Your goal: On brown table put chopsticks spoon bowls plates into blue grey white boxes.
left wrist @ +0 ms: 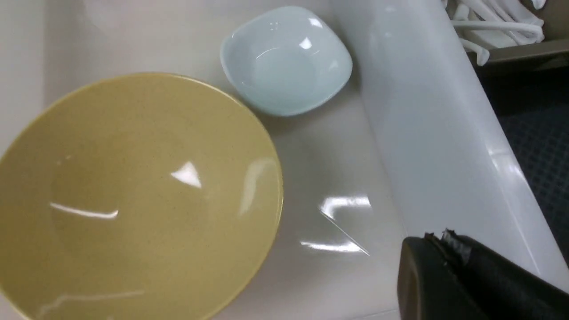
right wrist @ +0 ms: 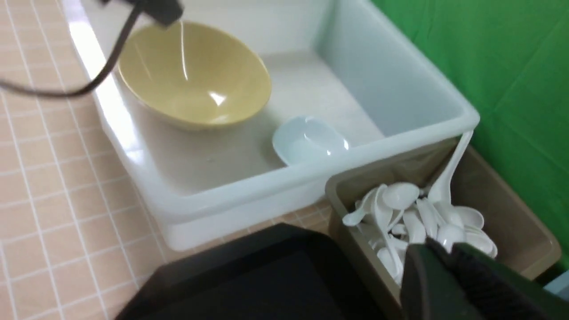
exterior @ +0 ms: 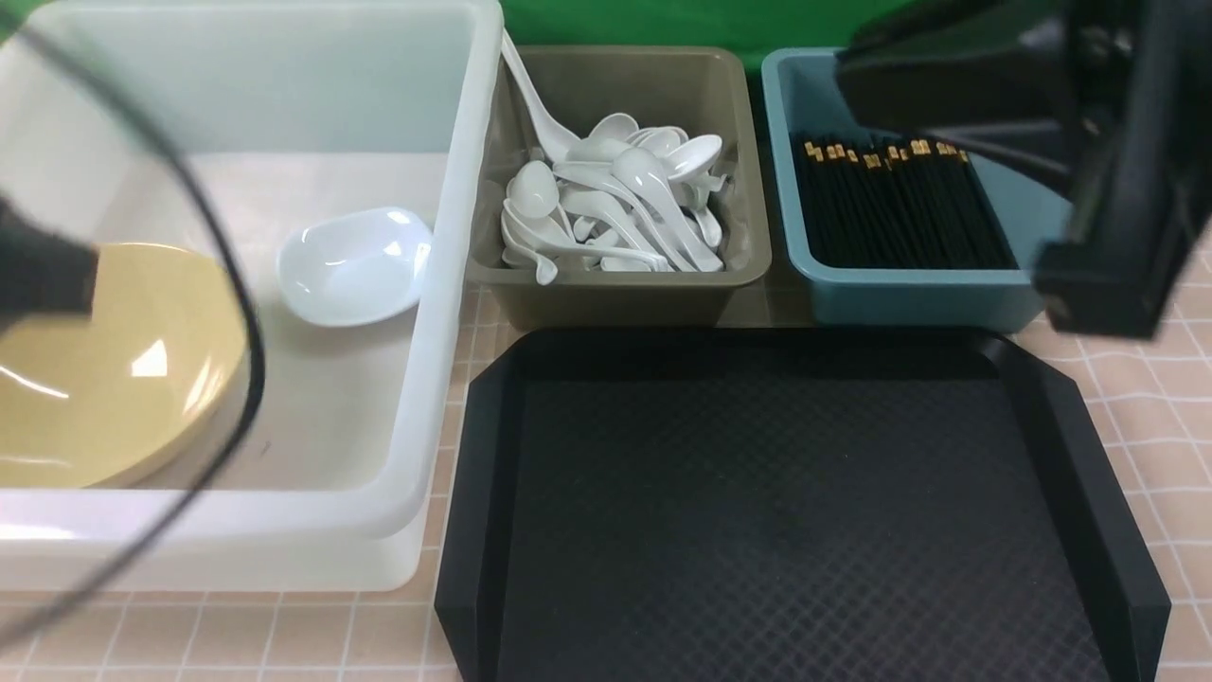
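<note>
Inside the white box (exterior: 445, 284), upper left of the front view: yellow bowl (exterior: 104, 365) at its left, white plate (exterior: 352, 263) just beside. Spoons (exterior: 615, 204) heaped in the grey box (exterior: 615, 294), top centre; chopsticks (exterior: 895, 204) in the blue box (exterior: 909, 294), upper right. Black tray (exterior: 786, 511) on the tabletop (exterior: 1155, 398) below. Left fingers (left wrist: 444, 275) pressed together, empty. Right fingers (right wrist: 444, 280) blurred, cannot tell whether spread.

Front view faces forward over the tubs; the left wrist view looks closely down into the white tub (exterior: 445, 284), the right one slantwise from farther off.
</note>
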Motion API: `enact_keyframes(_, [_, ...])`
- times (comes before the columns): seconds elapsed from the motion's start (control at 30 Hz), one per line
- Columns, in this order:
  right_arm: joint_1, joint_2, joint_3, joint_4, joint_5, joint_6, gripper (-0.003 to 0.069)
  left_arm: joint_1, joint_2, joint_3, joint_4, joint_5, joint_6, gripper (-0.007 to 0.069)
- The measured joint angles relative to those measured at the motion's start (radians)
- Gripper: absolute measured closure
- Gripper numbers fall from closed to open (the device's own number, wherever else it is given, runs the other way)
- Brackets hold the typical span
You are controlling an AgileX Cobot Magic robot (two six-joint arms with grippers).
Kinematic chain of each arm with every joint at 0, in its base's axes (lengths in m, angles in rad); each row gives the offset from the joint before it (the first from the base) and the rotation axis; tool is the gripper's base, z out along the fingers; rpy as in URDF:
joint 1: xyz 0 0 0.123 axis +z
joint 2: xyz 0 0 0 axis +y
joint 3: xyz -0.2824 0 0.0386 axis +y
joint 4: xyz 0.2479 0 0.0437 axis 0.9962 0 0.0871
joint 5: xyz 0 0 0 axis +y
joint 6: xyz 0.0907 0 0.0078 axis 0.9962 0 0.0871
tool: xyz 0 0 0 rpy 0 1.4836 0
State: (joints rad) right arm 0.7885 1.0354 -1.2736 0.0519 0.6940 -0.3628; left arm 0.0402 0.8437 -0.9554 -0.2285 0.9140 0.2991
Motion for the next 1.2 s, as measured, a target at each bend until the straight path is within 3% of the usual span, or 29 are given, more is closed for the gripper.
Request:
enact_keyframes(0.2, [0.000, -0.140, 0.174, 0.050, -0.150, 0.000, 0.0551, 0.000, -0.232, 0.218, 0.000, -0.059, 0.000, 0.0620])
enact_keyframes(0.53, [0.000, -0.380, 0.405, 0.101, -0.321, 0.001, 0.0539, 0.000, -0.565, 0.390, -0.004, -0.075, 0.000, 0.0620])
enact_keyframes(0.67, [0.000, -0.455, 0.477, 0.107, -0.396, 0.001, 0.0536, 0.000, -0.667, 0.444, 0.000, -0.156, 0.000, 0.0620])
enact_keyframes(1.2, [0.000, -0.470, 0.498, 0.112, -0.402, 0.004, 0.0526, 0.000, -0.714, 0.546, 0.001, -0.185, -0.001, 0.0620])
